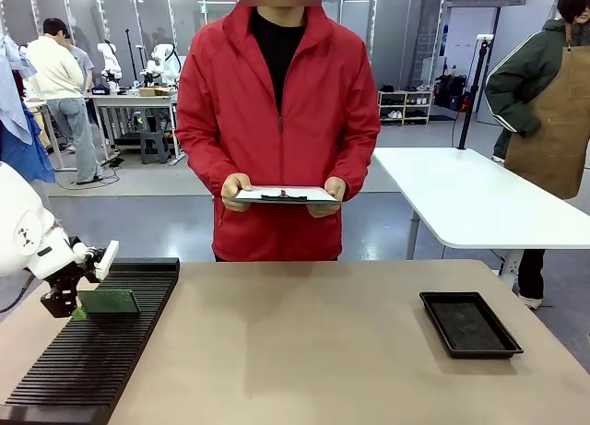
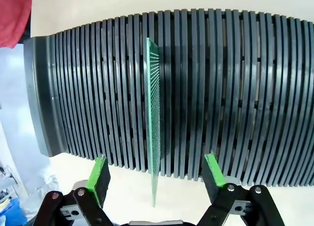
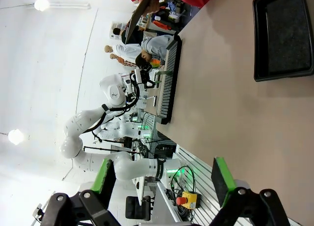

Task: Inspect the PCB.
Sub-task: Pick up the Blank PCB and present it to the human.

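- Left hand (image 2: pixel 157 171), at the bottom edge of its wrist view: spread wide, its green pads (image 2: pixel 100 171) standing well to either side of the board and touching nothing.
- PCB (image 2: pixel 154 113): stands on edge in one slot of the black slotted rack (image 2: pixel 235 88), seen nearly edge-on at centre frame. Its near end projects past the rack's lower rim, between the open fingers. Judgement: the rack holds the board upright so that this free end can be pinched, and the hand is lined up for that grasp, which is not yet made.
- Front view: rack, board and left hand sit at the lower left, on the light brown desk (image 1: pixel 304 351).
- Right hand (image 3: pixel 162 176): open and empty, held clear above the desk.
- Black tray (image 1: pixel 470 324): lower right of the front view, nothing in it, well apart from the rack. Probably a set-down place, though that is a guess.
- Person (image 1: pixel 277 121), upper centre, at the far side of the desk: both hands hold a white clipboard (image 1: pixel 284 194) level at the waist, seemingly ready to record the result.
- Risk: a skewed closing could jam the thin board in its slot.
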Available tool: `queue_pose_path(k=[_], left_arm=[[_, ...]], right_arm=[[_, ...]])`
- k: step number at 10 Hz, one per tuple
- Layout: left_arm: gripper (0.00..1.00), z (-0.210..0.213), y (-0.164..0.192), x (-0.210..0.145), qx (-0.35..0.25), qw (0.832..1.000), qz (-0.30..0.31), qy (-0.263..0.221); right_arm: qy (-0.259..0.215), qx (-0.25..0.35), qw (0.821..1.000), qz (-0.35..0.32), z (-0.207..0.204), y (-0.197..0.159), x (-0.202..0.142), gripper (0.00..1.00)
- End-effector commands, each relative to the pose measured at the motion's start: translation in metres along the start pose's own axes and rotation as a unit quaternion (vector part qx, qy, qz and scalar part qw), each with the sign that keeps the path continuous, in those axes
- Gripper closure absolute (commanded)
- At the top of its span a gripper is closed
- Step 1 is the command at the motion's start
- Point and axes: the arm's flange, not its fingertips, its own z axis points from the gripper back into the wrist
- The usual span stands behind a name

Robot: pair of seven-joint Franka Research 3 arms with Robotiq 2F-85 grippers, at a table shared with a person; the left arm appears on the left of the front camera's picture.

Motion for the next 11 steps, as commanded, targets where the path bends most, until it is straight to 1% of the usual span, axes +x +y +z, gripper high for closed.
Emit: queue_pose_path(k=[1,2,3,4,5,6,7,11], left_arm=[[0.48,-0.006,0.006,-0.001,0.007,1.000,0.003,0.025],[0.92,-0.008,0.006,0.000,0.009,1.000,0.003,0.028],[1.00,-0.007,0.007,0.000,0.010,1.000,0.000,0.029],[1.00,-0.006,0.007,0.001,0.011,0.999,0.002,0.031],[1.00,-0.005,0.008,0.001,0.004,1.000,0.008,0.018],[0.97,-0.005,0.007,0.002,0.002,1.000,0.006,0.023],[1.00,-0.004,0.006,0.003,0.000,1.000,0.003,0.029],[1.00,0.002,0.008,0.004,-0.008,0.999,0.004,0.044]], right_arm=[[-0.002,0.006,1.000,0.001,0.000,0.001,-0.001,0.00],[-0.002,0.006,1.000,0.001,0.000,0.001,-0.001,0.00],[-0.002,0.006,1.000,0.001,0.000,0.001,-0.001,0.00],[-0.002,0.006,1.000,0.001,0.000,0.001,-0.001,0.00],[-0.002,0.006,1.000,0.001,0.000,0.001,-0.001,0.00],[-0.002,0.006,1.000,0.001,0.000,0.001,-0.001,0.00],[-0.002,0.006,1.000,0.001,0.000,0.001,-0.001,0.00],[-0.002,0.006,1.000,0.001,0.000,0.001,-0.001,0.00]])
